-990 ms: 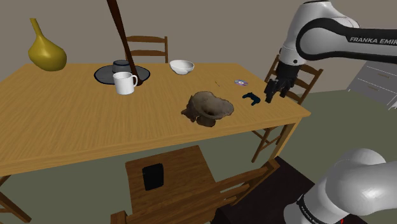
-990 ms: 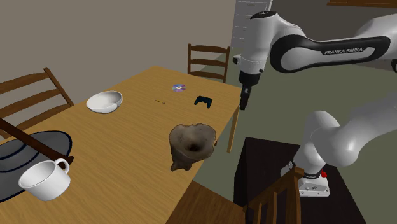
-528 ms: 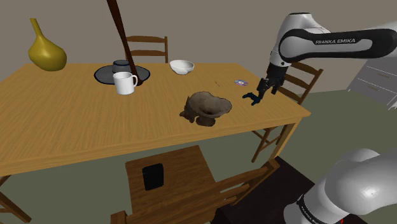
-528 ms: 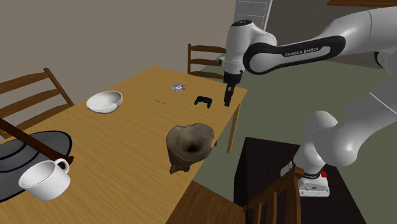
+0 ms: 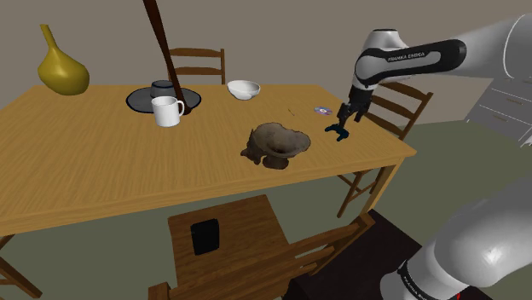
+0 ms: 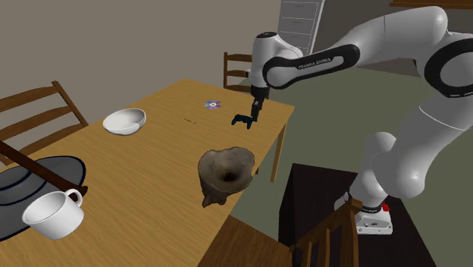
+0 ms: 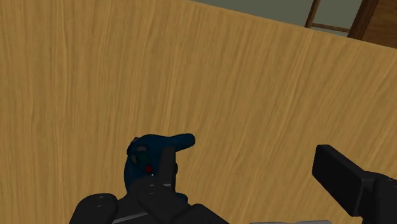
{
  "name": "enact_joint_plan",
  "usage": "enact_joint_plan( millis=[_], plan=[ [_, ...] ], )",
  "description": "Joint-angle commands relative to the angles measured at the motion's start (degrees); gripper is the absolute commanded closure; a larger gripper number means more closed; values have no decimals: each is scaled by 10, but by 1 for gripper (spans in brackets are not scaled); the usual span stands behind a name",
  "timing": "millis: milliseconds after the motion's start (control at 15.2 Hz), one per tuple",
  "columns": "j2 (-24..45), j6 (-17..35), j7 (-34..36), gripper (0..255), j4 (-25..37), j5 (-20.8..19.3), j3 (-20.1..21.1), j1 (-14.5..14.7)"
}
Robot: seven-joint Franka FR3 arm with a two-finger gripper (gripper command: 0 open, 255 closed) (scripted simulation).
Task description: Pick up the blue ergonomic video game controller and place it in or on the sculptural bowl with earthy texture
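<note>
The dark blue game controller [image 5: 336, 131] lies on the wooden table [image 5: 102, 162] near its corner, also visible in the second exterior view [image 6: 242, 120]. My black gripper [image 5: 344, 122] hangs just above it, open [image 6: 255, 112]. In the wrist view, one finger [image 7: 167, 167] stands over the controller [image 7: 145, 159] and the other finger [image 7: 342, 178] is far off to the side over bare wood; neither clasps it. The rough brown sculptural bowl [image 5: 277, 145] stands upright a short way from the controller toward the table's middle [image 6: 226, 171].
A small disc [image 5: 321, 109] lies just beyond the controller. Farther off stand a white bowl [image 5: 244, 89], a white mug [image 5: 167, 111], a dark plate [image 5: 141, 101] and a yellow vase [image 5: 62, 68]. Wooden chairs [image 5: 396, 111] ring the table; its edge [image 5: 401, 150] is close.
The arm has swung in from beyond the table's edge and come down over the controller. The fingers stay apart. The controller has not moved; the bowl has shifted slightly.
</note>
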Motion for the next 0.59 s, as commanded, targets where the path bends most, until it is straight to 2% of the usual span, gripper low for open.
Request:
enact_joint_plan(
  millis=[0, 528],
  plan=[
    [42, 19, -23, 0, 27, 12, -13, -4],
    [218, 51, -113, 0, 179, 89, -41, -34]
  ],
)
